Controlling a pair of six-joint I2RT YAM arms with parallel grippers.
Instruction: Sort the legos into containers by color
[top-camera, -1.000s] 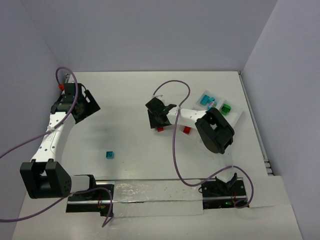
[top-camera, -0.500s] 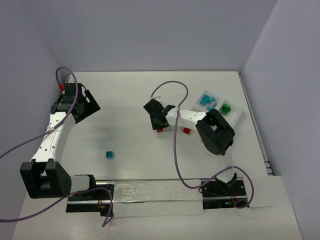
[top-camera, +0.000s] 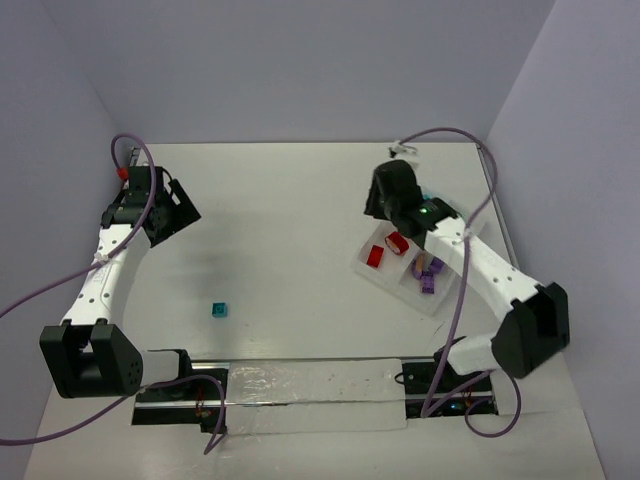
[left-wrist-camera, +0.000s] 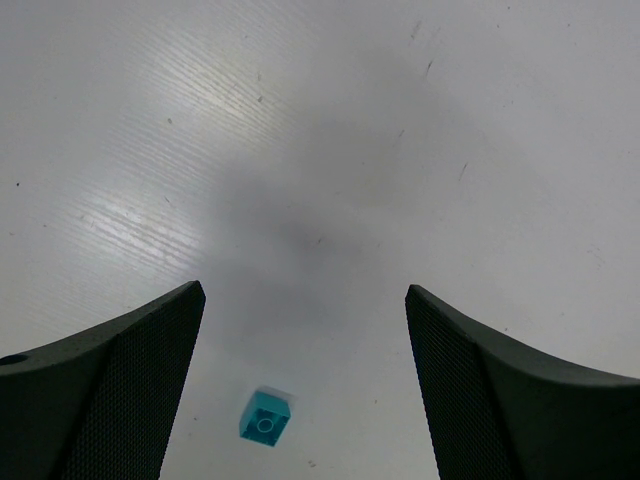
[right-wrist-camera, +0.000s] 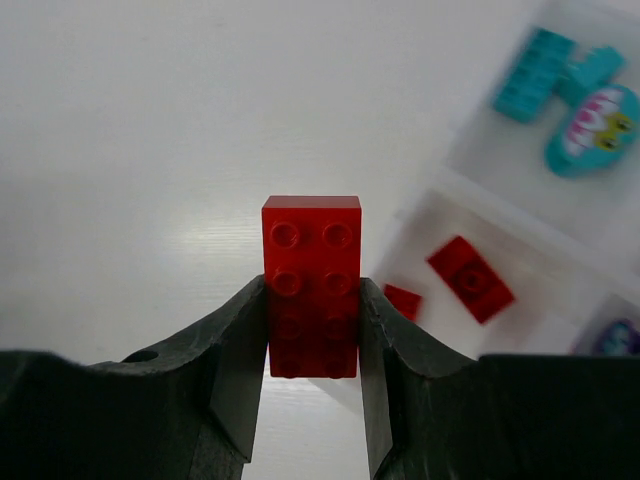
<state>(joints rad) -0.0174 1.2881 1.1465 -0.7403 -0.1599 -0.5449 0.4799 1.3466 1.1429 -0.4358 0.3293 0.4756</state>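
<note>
Three red legos (right-wrist-camera: 311, 270) are counted, one of them held and two lying in the one tray (top-camera: 392, 275) of four containers (right-wrist-camera: 490, 150), besides three teal legos (left-wrist-camera: 265, 416), one teal toothed piece (right-wrist-camera: 592, 128), at least two purple legos (top-camera: 428, 283) and two arms (top-camera: 105, 270).

Robot lab test cell. Bare white counter (top-camera: 300, 220) boxed in by plain pale-lilac walls (top-camera: 300, 70) on 3 sides, like a purpose-built enclosure. 2 white-and-black jointed arms, left arm (top-camera: 100, 275) and right arm (top-camera: 490, 270), stand on black bases fixed along a metal rail (top-camera: 310, 385) at the near edge. Purple cables (top-camera: 445, 129) loop loose off both arms. Counter surface scuffed and scratched in the close view. Props toy-sized: teal brick (top-camera: 219, 309) loose on the counter, red brick (right-wrist-camera: 311, 270) seen from the right wrist.
</note>
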